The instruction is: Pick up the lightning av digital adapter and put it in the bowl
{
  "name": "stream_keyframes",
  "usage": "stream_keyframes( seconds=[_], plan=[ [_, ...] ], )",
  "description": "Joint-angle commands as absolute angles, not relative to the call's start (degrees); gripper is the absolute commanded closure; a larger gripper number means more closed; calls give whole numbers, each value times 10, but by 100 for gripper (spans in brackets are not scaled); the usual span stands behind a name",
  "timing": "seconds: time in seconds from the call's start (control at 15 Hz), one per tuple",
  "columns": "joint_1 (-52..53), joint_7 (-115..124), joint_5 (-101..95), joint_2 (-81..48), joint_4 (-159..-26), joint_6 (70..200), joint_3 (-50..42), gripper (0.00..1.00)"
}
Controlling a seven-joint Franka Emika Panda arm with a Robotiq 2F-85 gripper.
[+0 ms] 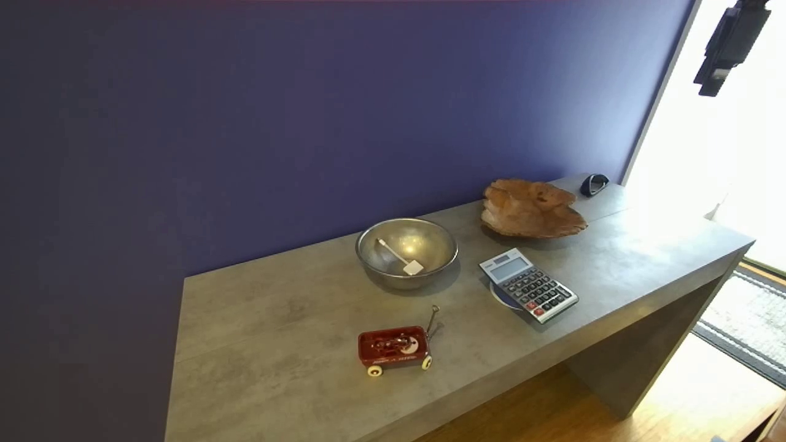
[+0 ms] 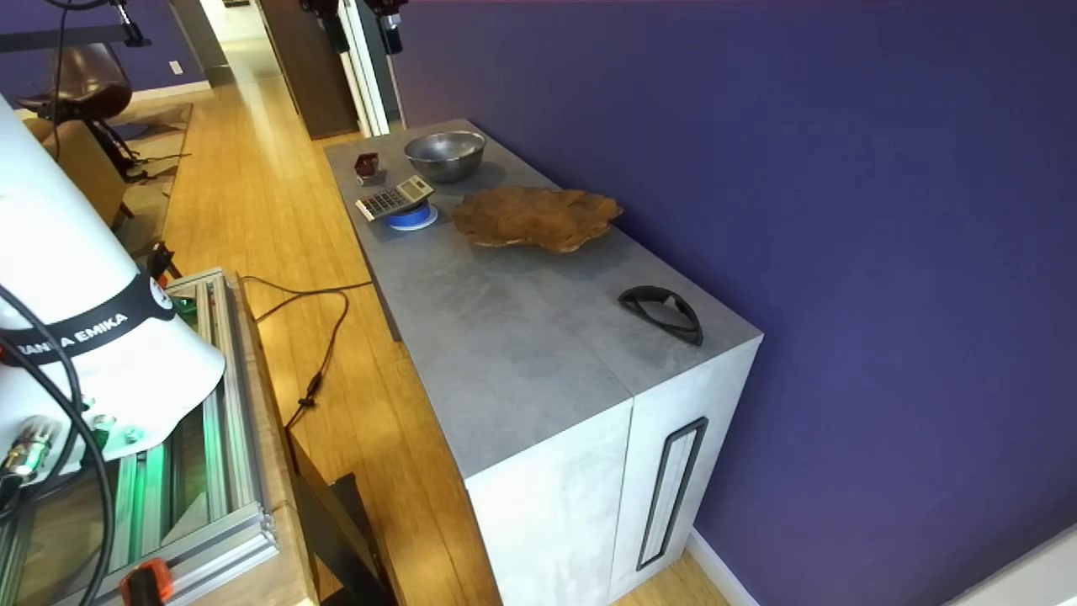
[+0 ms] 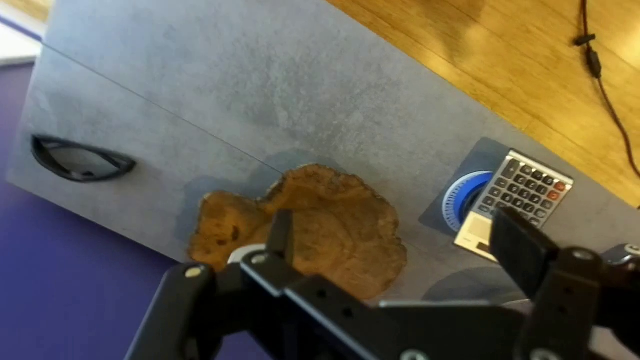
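Note:
The lightning av digital adapter, small and white with a short cable, lies inside the shiny metal bowl, which also shows in an exterior view. The brown wooden bowl with an uneven rim stands farther along the counter; it shows in an exterior view and the wrist view. My gripper is open, its fingers wide apart with nothing seen between them. It hangs high above the counter in both exterior views. The adapter is hidden in the wrist view.
A grey calculator leans tilted on a blue and white roll near the metal bowl. A small red wagon stands near the front edge. A black curved item lies at the counter's end. A purple wall runs behind.

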State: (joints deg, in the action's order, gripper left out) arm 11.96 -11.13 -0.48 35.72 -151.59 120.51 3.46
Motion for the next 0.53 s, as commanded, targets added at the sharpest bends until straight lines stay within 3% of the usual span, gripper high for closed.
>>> stream_keyframes(
  seconds=[0.0, 0.47],
  plan=[
    [175, -88, 19, 263, -1464, 1254, 101, 0],
    [210, 41, -3, 39, -1335, 1384, 221, 0]
  ],
)
